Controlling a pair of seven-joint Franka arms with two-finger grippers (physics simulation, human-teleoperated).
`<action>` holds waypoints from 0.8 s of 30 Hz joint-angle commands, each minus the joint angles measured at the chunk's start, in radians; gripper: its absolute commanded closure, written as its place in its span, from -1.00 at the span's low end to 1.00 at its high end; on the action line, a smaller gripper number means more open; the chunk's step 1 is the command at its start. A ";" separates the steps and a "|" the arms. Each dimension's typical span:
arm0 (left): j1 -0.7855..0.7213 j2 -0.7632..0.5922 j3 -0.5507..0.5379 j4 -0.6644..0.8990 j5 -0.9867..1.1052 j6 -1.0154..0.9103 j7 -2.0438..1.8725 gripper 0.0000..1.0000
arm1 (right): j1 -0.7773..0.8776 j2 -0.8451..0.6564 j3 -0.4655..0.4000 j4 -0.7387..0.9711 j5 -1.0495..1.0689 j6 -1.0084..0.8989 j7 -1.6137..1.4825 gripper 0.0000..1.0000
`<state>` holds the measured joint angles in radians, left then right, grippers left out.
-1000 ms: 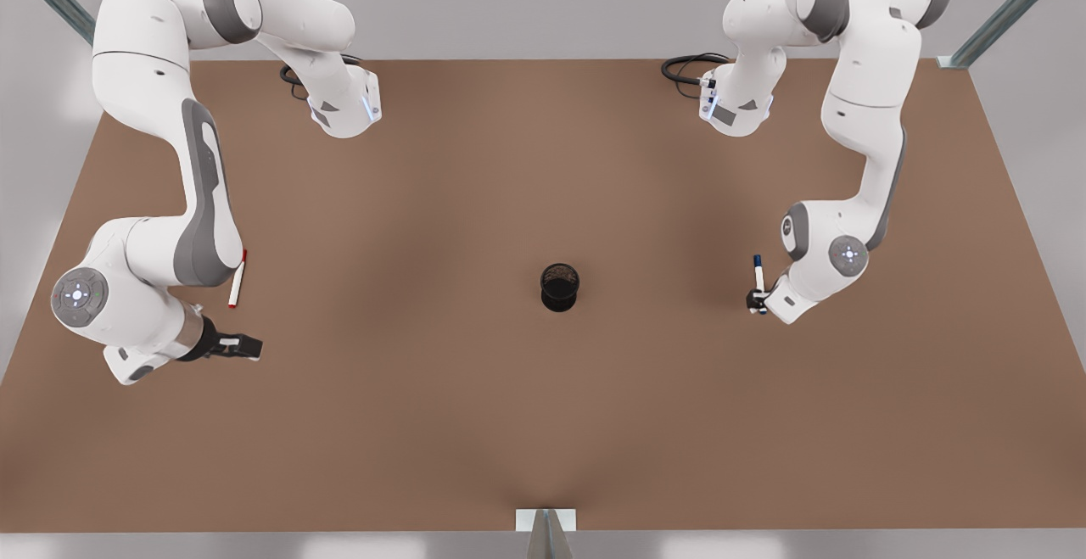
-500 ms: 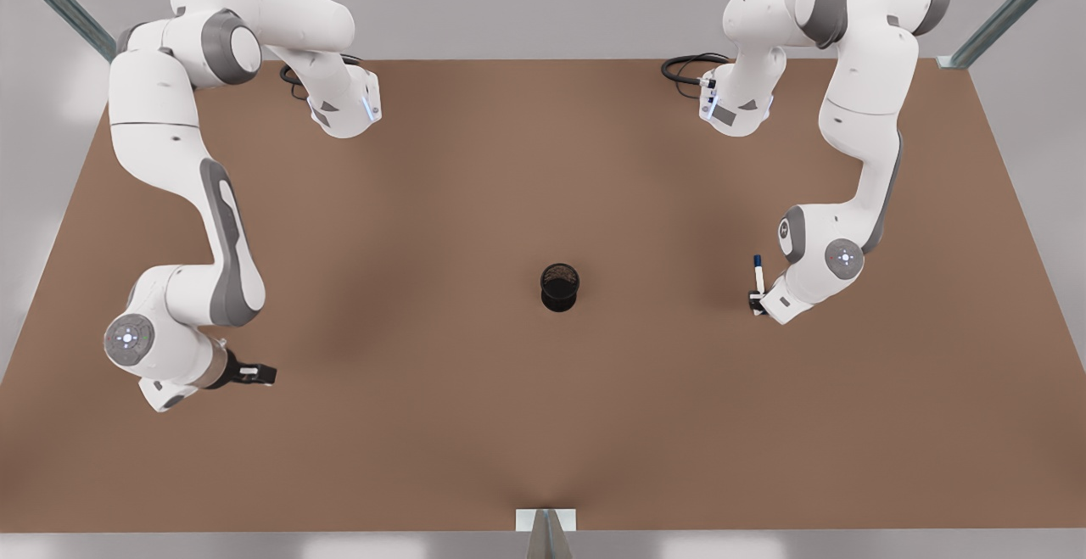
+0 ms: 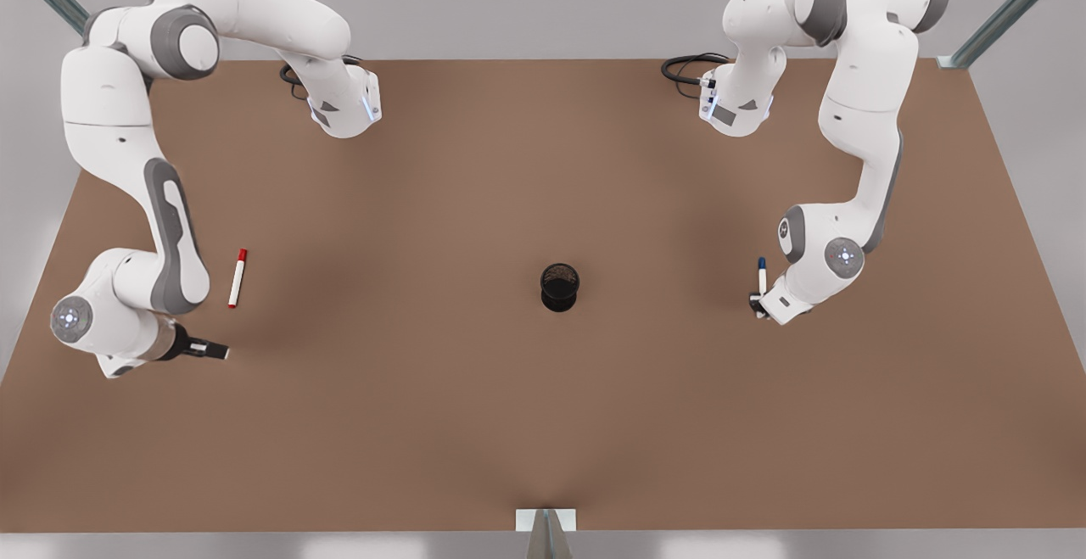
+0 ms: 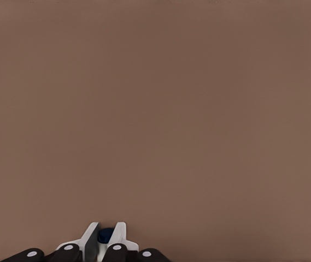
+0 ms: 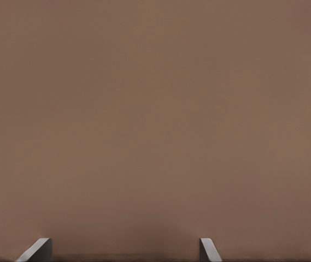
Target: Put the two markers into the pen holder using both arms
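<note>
Front view: the holder (image 3: 560,286) stands mid-tabletop (image 3: 543,423). At that view's right, the left pincer (image 3: 758,303) grips the blue marker (image 3: 761,276); at its left, the right pincer (image 3: 212,350) hangs near the red marker (image 3: 237,277) (lying flat). Left wrist view: fingers (image 4: 91,240) clamp the blue cap. Right wrist view: fingertips (image 5: 37,250) spread wide, empty.

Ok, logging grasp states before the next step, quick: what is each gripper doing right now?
Left gripper: shut on the blue-capped marker.
Right gripper: open, holding nothing, near the red-capped marker lying on the table.
</note>
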<state>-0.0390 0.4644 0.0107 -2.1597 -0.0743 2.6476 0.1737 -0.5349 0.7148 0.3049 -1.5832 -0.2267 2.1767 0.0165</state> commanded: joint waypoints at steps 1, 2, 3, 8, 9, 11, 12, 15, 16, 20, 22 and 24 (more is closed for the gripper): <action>-0.007 -0.006 -0.001 0.020 -0.009 -0.027 -0.007 0.57 | -0.014 -0.002 0.000 -0.015 -0.022 0.009 -0.102 -1.00; -0.018 -0.007 -0.001 0.057 -0.009 -0.075 -0.022 0.57 | -0.016 -0.005 0.000 -0.040 -0.043 0.024 -0.102 -1.00; -0.021 -0.007 0.000 0.090 -0.009 -0.122 -0.025 0.57 | -0.014 -0.027 0.002 -0.055 -0.049 0.011 -0.102 -1.00; -0.056 -0.015 0.002 0.199 -0.002 -0.290 -0.077 0.57 | -0.109 -0.181 0.048 -0.317 -0.049 0.098 -0.102 -1.00; -0.058 -0.016 0.000 0.213 0.004 -0.304 -0.091 0.57 | -0.175 -0.182 0.108 -0.345 -0.060 0.107 -0.104 -0.99; -0.078 -0.024 0.002 0.239 0.017 -0.353 -0.122 0.57 | -0.175 -0.225 0.112 -0.420 -0.086 0.149 -0.095 -0.95; -0.079 -0.030 0.002 0.248 0.022 -0.374 -0.131 0.57 | -0.169 -0.236 0.114 -0.439 -0.100 0.146 -0.086 -0.93; -0.107 -0.052 0.002 0.287 0.024 -0.448 -0.184 0.57 | -0.169 -0.238 0.112 -0.457 -0.100 0.140 -0.075 -0.85; -0.111 -0.056 0.000 0.308 0.024 -0.469 -0.213 0.57 | -0.166 -0.235 0.114 -0.457 -0.102 0.140 -0.069 -0.85; -0.165 -0.069 -0.037 0.459 -0.030 -0.572 -0.410 0.57 | -0.200 -0.193 0.108 -0.449 -0.155 0.150 -0.059 -0.71; -0.167 -0.073 -0.107 0.511 -0.073 -0.572 -0.513 0.57 | -0.200 -0.173 0.103 -0.454 -0.163 0.172 -0.059 -0.59; -0.228 -0.090 -0.138 0.523 -0.075 -0.572 -0.641 0.57 | -0.200 -0.166 0.103 -0.457 -0.163 0.172 -0.058 -0.50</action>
<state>-0.2525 0.3769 -0.1138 -1.6462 -0.1110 2.1380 -0.0744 -0.7346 0.5469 0.4082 -2.0402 -0.3801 2.3281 -0.0344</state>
